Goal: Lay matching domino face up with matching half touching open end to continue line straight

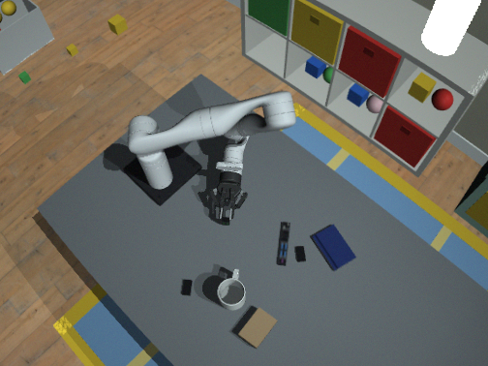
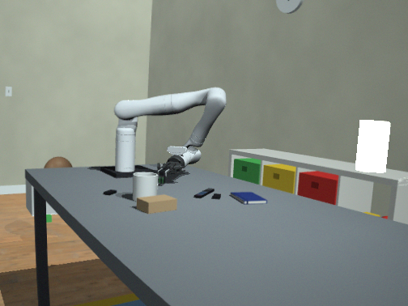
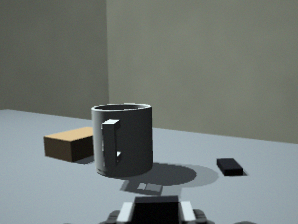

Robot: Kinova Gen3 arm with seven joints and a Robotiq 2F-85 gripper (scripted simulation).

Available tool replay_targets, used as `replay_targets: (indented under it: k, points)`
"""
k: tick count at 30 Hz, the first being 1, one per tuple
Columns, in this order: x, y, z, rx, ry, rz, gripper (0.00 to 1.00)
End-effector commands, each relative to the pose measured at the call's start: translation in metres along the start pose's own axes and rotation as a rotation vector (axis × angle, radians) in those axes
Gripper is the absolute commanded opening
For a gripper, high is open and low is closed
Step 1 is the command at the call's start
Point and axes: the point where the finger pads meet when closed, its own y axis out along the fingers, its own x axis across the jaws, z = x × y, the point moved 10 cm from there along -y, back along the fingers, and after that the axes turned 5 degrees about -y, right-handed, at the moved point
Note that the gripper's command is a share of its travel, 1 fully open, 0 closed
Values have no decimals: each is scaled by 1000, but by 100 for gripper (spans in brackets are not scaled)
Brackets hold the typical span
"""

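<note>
Tabletop runs off the lower right of the top view, its left corner at mid-left; gray surface lies between the gripper and the line of dominoes. The white mug stands low center, near the tan box. One blue book sits right of center.

Three dominoes are outside the line: one held domino, one dark domino just right of the line, and another dark domino left of the mug. How many make up the line is too small to tell.

In the top view the line's long axis runs nearly up and down the frame, leaning slightly right at its top. The loose pair's long axes run nearly the same way. The gripper points toward the bottom of that frame, its fingers partly open and closed on the held domino, low over the table; whether that domino touches the surface I cannot tell
</note>
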Motion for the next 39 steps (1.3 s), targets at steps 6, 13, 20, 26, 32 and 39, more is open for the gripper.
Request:
replay_targets:
  k: [6, 13, 20, 26, 32, 39]
  points:
    - [0, 2, -11, -3, 0, 4, 29]
    - [0, 2, -12, -3, -1, 4, 29]
    - [0, 2, -12, -3, -1, 4, 29]
    - [0, 2, -12, -3, -1, 4, 29]
    - [0, 2, -12, -3, -1, 4, 29]
    - [0, 2, -12, -3, -1, 4, 47]
